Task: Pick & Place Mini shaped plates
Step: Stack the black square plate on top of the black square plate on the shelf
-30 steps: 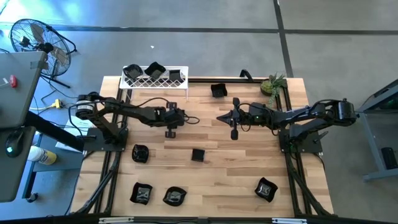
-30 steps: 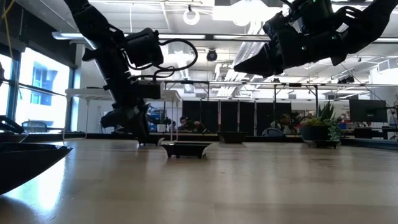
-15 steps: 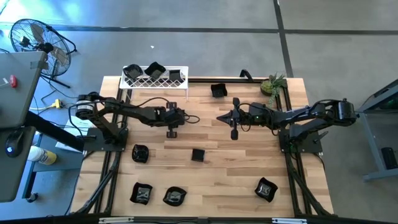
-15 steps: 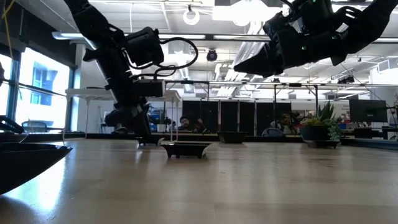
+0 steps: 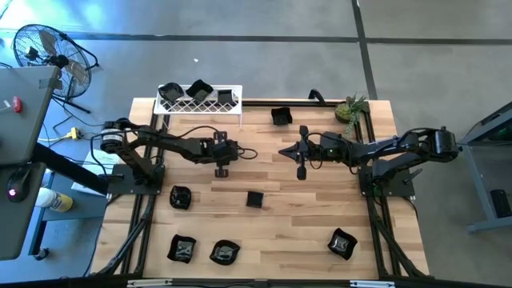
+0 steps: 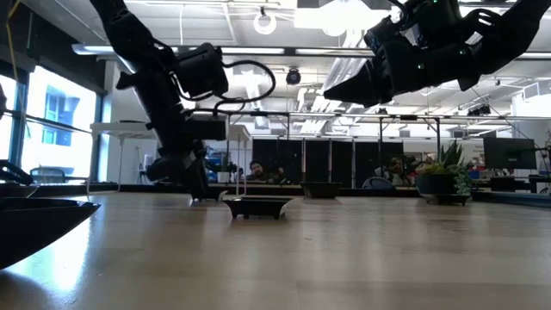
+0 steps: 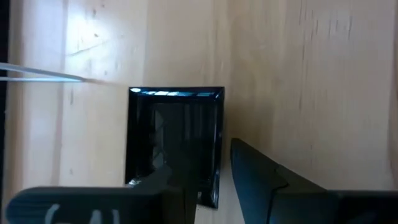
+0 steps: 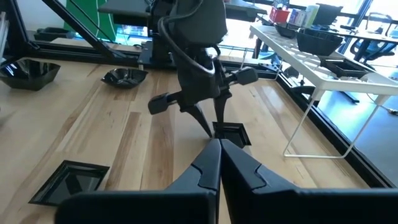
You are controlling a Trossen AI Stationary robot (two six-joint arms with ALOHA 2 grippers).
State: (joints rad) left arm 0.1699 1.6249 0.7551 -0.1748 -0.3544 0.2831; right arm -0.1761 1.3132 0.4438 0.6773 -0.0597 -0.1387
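Because the mini shaped plates are small, glossy and stiff, they are judged to be light but slippery, and probably breakable if dropped; a hold across one thin rim wall, with one finger inside the dish and one outside, is considered the safest.

One square plate [image 7: 176, 144] is seen in the left wrist view directly under the left end effector [image 5: 220, 170], near the worktop [image 5: 320, 208] centre, toward ten o'clock. One finger [image 7: 258, 171] is seen just outside the plate's side wall, while the other seems to be over its inside. The jaws are partly open and straddle that wall; whether it is already touched or pinched cannot be told, and the plate rests on the wood.

The right end effector [image 5: 302, 171] is closed, holds nothing, and hovers above the worktop, near the centre toward one o'clock.

Other plates are spread over the worktop: one [image 5: 254, 199] near the centre, one [image 5: 281, 117] at twelve o'clock, one [image 5: 181, 197] at nine o'clock, two [image 5: 182, 249] at seven o'clock, and one [image 5: 342, 242] at five o'clock. Three more [image 5: 199, 89] are lying on the white wire rack [image 5: 210, 105] at eleven o'clock.
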